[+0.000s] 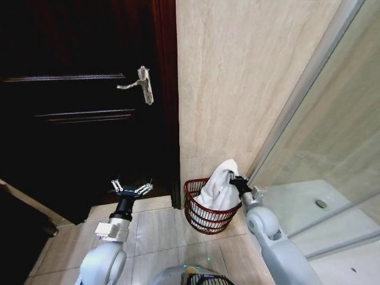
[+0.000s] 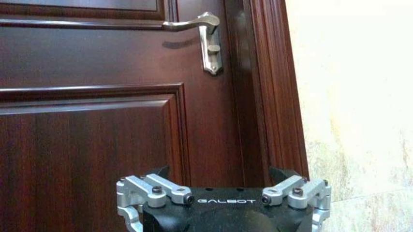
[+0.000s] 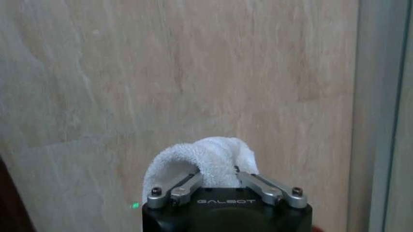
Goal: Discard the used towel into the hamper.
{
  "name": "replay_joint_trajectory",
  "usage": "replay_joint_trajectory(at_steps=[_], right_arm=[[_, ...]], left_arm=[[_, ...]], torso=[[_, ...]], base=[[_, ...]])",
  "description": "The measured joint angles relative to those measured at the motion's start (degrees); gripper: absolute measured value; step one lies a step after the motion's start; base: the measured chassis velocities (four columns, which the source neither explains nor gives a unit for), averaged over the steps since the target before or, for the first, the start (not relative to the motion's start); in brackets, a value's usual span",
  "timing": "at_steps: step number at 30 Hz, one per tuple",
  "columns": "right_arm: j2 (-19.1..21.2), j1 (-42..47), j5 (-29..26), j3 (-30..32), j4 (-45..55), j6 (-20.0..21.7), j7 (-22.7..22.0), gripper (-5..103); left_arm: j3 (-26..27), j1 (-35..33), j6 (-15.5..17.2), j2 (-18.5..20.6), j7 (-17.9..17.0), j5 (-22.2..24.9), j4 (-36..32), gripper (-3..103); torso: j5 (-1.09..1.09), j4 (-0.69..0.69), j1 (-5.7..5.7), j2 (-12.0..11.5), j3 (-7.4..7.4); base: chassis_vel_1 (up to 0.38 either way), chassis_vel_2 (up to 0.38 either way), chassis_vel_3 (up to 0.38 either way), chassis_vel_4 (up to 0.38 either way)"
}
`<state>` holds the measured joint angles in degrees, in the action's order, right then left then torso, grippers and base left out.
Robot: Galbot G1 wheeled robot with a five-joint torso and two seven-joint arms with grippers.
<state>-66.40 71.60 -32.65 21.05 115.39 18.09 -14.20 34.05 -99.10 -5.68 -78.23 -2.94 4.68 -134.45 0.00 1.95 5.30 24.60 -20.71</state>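
Observation:
The white towel point(image 1: 217, 185) hangs bunched from my right gripper point(image 1: 237, 180), which is shut on its top end. Its lower part drapes down inside the hamper point(image 1: 202, 218), a small reddish-brown open-weave basket on the tile floor against the beige wall. In the right wrist view the towel point(image 3: 201, 155) bulges up between the shut fingers of that gripper point(image 3: 218, 170), with the wall close behind. My left gripper point(image 1: 132, 189) is held open and holds nothing, off to the left of the hamper in front of the dark door; the left wrist view shows this gripper point(image 2: 221, 175) with its fingers spread.
A dark wooden door point(image 1: 71, 119) with a metal lever handle point(image 1: 140, 84) stands to the left of the hamper; the handle point(image 2: 205, 38) also faces the left wrist. A glass shower partition point(image 1: 309, 101) runs along the right. Tile floor point(image 1: 157, 234) lies in front.

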Motion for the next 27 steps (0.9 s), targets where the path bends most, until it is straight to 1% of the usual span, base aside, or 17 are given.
replay_joint_trajectory(at_steps=[2, 3, 7, 8, 10, 12, 14, 15, 18, 24, 27], right_arm=[[0.8, -0.1, -3.4, -0.1, 1.5, 4.7, -1.5, 7], [0.8, -0.1, -3.4, -0.1, 1.5, 4.7, -1.5, 7], [2.3, 0.2, -10.5, 0.1, 4.2, 14.7, -3.4, 7], [2.3, 0.2, -10.5, 0.1, 4.2, 14.7, -3.4, 7], [2.5, -0.2, -12.1, -0.2, 3.5, 17.7, -3.2, 7], [2.5, -0.8, -12.4, -0.3, 2.9, 18.4, -2.9, 7], [2.5, -3.5, -15.6, -0.9, 0.4, 21.0, -3.1, 7], [2.5, -3.5, -15.6, -0.9, 0.4, 21.0, -3.1, 7], [3.3, -6.4, -19.5, -2.5, -3.0, 23.5, -3.0, 7], [4.2, -8.5, -20.8, -6.0, -7.5, 24.0, -2.2, 7], [3.8, -9.6, -19.6, -7.8, -10.5, 24.0, -1.3, 7]], left_arm=[[0.1, -0.1, -0.1, 0.1, 0.0, 0.1, 0.0, 100], [0.1, -0.1, -0.1, 0.1, 0.0, 0.1, 0.0, 100], [0.7, -0.2, -0.1, 0.5, 0.0, 0.7, 0.0, 100], [0.7, -0.2, -0.1, 0.5, 0.0, 0.7, 0.0, 100], [0.6, -0.1, -0.1, 1.0, 0.0, 0.7, 0.6, 100], [0.5, 0.0, -0.1, 1.1, 0.0, 0.7, 0.8, 100], [0.1, 0.1, 0.0, 1.4, -0.1, 0.7, 0.8, 100], [0.1, 0.1, 0.0, 1.4, -0.1, 0.7, 0.8, 100], [-0.1, -0.1, 0.2, 1.9, -0.1, 0.6, 1.0, 100], [-0.1, -0.2, 0.5, 2.2, -0.1, 0.6, 0.9, 100], [-0.1, -0.3, 0.5, 2.3, -0.1, 0.6, 1.0, 100]], torso=[[0.00, 0.01, 0.02, 0.0, -0.01], [0.00, 0.01, 0.02, 0.0, -0.01], [-0.01, 0.00, 0.07, 0.1, -0.07], [-0.01, 0.00, 0.07, 0.1, -0.07], [-0.01, -0.01, 0.10, 0.2, -0.12], [-0.02, -0.01, 0.11, 0.2, -0.13], [0.00, 0.00, 0.14, 0.3, -0.17], [0.00, 0.00, 0.14, 0.3, -0.17], [0.00, 0.01, 0.17, 0.4, -0.21], [-0.01, 0.00, 0.19, 0.4, -0.25], [0.00, 0.00, 0.20, 0.5, -0.27]], base=[[0.000, 0.000, 0.000, 0.000], [0.000, 0.000, 0.000, 0.000], [0.000, 0.000, 0.000, 0.000], [0.000, 0.000, 0.000, 0.000], [0.000, 0.000, 0.000, 0.000], [0.000, 0.000, 0.000, 0.000], [0.000, 0.000, 0.000, 0.000], [0.000, 0.000, 0.000, 0.000], [0.000, 0.000, 0.000, 0.000], [0.000, 0.000, 0.000, 0.000], [0.000, 0.000, 0.000, 0.000]])
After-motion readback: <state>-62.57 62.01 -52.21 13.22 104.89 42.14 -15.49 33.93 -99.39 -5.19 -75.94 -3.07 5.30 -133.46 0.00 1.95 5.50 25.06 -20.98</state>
